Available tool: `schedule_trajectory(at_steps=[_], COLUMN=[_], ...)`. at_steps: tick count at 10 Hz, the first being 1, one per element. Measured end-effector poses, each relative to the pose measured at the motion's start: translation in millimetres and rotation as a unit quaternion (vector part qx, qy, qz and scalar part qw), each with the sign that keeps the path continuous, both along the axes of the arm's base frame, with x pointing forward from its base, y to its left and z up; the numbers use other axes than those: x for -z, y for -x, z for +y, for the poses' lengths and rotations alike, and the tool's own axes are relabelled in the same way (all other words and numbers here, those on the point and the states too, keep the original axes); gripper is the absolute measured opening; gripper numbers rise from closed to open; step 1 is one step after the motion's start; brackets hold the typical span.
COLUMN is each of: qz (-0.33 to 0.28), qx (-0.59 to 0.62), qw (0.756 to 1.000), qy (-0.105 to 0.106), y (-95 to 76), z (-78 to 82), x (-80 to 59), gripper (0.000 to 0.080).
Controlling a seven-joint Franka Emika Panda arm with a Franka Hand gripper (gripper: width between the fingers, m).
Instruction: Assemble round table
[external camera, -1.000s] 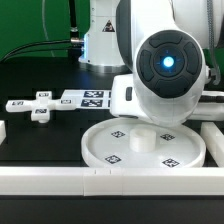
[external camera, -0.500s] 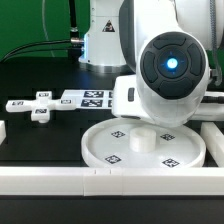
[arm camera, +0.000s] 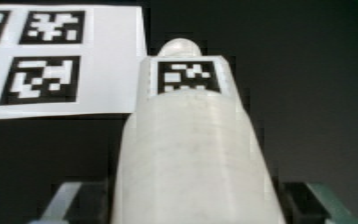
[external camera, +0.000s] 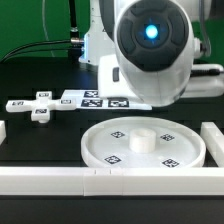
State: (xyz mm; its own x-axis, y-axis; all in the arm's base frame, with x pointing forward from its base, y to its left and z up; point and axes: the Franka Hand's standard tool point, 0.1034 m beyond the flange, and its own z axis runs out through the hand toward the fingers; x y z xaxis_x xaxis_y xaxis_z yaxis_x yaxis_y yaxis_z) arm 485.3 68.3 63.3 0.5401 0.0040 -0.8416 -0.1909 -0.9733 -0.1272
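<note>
In the wrist view my gripper (arm camera: 190, 206) is shut on the white cylinder post (arm camera: 190, 140). The post runs away from the jaws, with a square tag near its far end, and a finger (arm camera: 60, 205) shows on each side of it. In the exterior view the arm's round housing (external camera: 152, 45) hides the gripper and the post. The large round rimmed disc (external camera: 97, 143) lies flat near the front, with a raised hub (external camera: 143, 139) at its middle. The small cross-shaped piece (external camera: 38, 106) lies at the exterior view's left.
The marker board (external camera: 93, 98) lies behind the disc and also shows behind the post in the wrist view (arm camera: 51, 60). White border rails run along the front (external camera: 60, 180) and the exterior view's right (external camera: 213, 140). A short white block (external camera: 3, 131) sits at the left edge.
The arm's housing has risen and shifted toward the exterior view's left, uncovering the whole disc. The disc and the cross-shaped piece have not moved.
</note>
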Motion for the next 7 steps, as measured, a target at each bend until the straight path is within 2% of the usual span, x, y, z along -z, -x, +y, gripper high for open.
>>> schedule_trajectory(at_steps=[1,2,5,6,7], qz=[-0.005,-0.013,-0.039,-0.069,-0.106], qx=[-0.003,-0.002,0.003,-0.004,-0.002], qw=[1.000,1.000,0.999,0.998,0.994], qy=[-0.005,-0.003,0.001,-0.009,-0.007], y=[-7.4,-7.5,-15.5,-24.0,-35.7], z=[-0.3,0.9,1.2,-1.7,-3.4], x=[-4.8,1.0,5.3,1.9,-12.9], gripper=[0.0407,0.0407,0.0409,0.0409,0.0409])
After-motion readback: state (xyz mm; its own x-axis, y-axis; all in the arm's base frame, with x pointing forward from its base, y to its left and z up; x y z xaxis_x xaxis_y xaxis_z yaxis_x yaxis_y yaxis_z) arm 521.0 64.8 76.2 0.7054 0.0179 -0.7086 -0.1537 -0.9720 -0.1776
